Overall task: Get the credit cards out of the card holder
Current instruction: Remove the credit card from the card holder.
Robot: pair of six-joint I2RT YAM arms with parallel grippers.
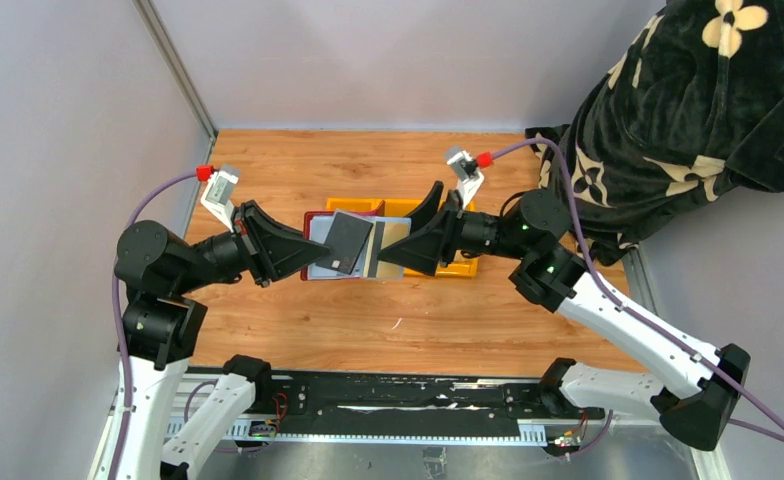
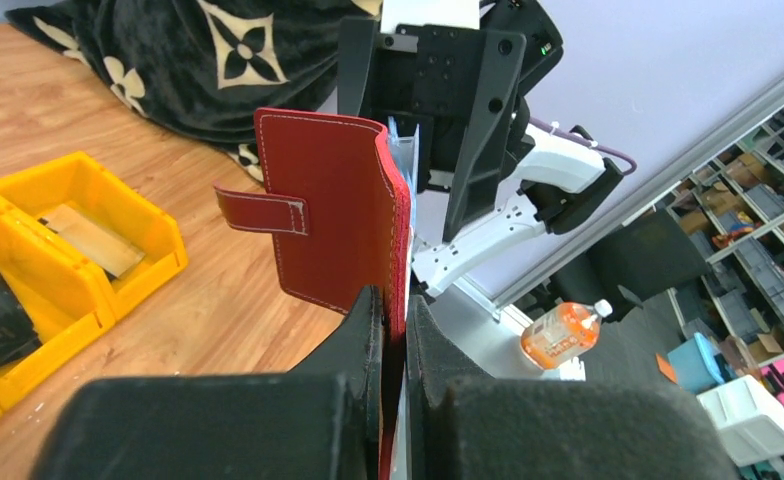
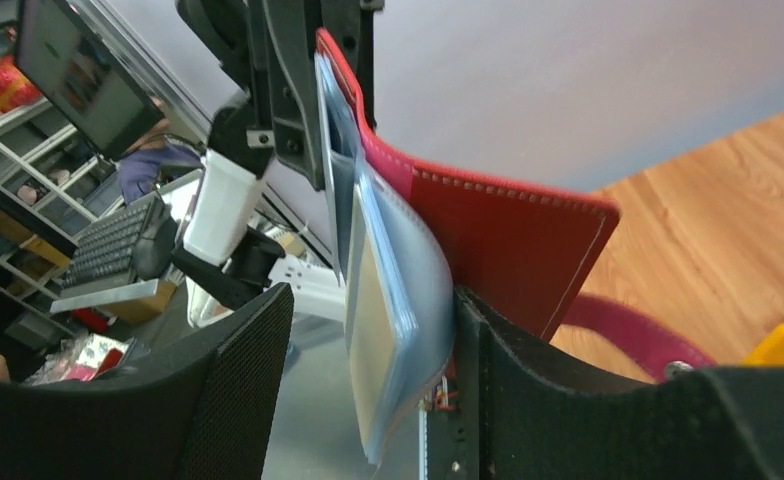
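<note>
Fingers of my left hand [image 2: 396, 310] are pinching tight on the bottom edge of the card holder [image 2: 333, 210]. I'm holding it up off the tabletop [image 1: 368, 330], red cover on edge, closure tab sticking out toward 9 o'clock in my wrist view. From above, my left hand is reaching in from 9 o'clock and my right hand [image 3: 368, 300] from 3 o'clock, with the yellow tray [image 1: 458, 268] lying just behind at 12.

My right hand is standing open around the clear sleeves [image 3: 408, 290], one finger touching them and the other apart, so it's gripping nothing. The credit cards [image 1: 346, 243] are sitting with the holder, a dark one on the 9 o'clock side and the tan-gold card [image 1: 396, 240] beside it at 3. How deep each is seated, I can't tell.

I'm judging this as the pull-out step. The next move is calling for my right hand to close on one card's edge alone, not the whole sleeve bundle. Then I'd be drawing it toward 3 o'clock while my left is bracing.
</note>
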